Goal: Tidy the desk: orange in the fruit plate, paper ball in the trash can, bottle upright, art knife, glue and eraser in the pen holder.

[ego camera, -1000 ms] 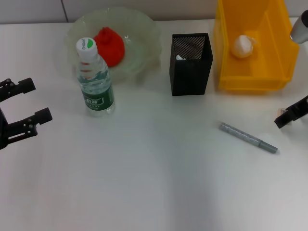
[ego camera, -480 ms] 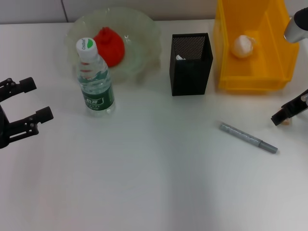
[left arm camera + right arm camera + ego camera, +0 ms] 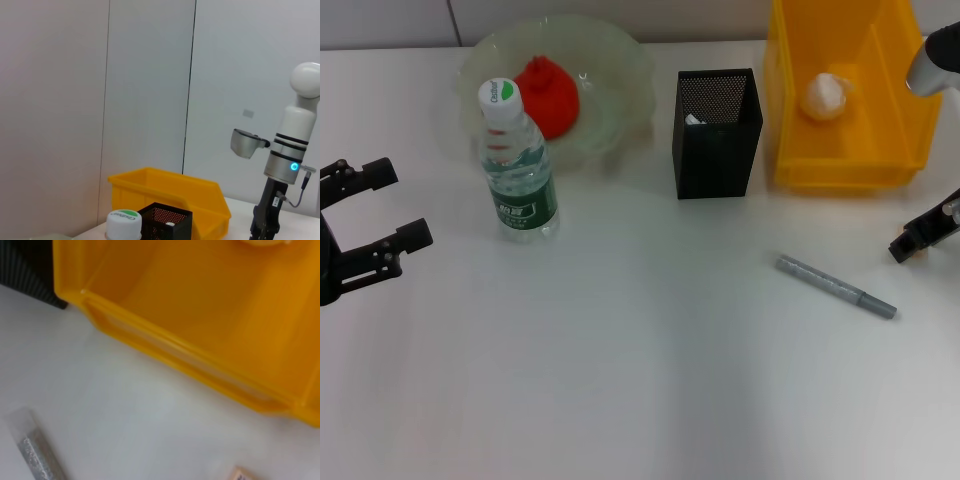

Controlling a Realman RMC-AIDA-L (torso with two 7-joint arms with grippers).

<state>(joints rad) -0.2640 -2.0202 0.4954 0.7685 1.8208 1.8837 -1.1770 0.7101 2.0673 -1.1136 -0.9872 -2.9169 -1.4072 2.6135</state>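
Lying flat on the white worktop (image 3: 640, 380) toward its right edge, well short of the front edge: the grey art knife (image 3: 836, 287), angled, touching nothing. Standing between knife and back edge: the black mesh pen holder (image 3: 716, 133), with something pale inside, too small to name. Sitting just right of the holder in the back right corner: the yellow trash can (image 3: 840, 160), with the white paper ball (image 3: 824, 96) in it. Resting in the translucent fruit plate (image 3: 610, 90) near the back edge, left of the holder: the orange (image 3: 548, 95). Standing upright just in front of the plate, white cap up, green label facing forward: the bottle (image 3: 516, 165).

Poking in over the right edge near the knife's far end: the right gripper (image 3: 924, 238), low above the surface, only partly in view; cannot tell whether its fingers are apart or together. Showing beside it in the right wrist view, by the can's front wall: a small pale tan corner, perhaps the eraser (image 3: 243, 474), hard to be sure.

Hovering at the left edge, well apart from everything: the left gripper (image 3: 388, 205), fingers spread, holding nothing.

Closing off the room behind the back edge: plain pale grey wall panels (image 3: 145, 85) with dark vertical seams.
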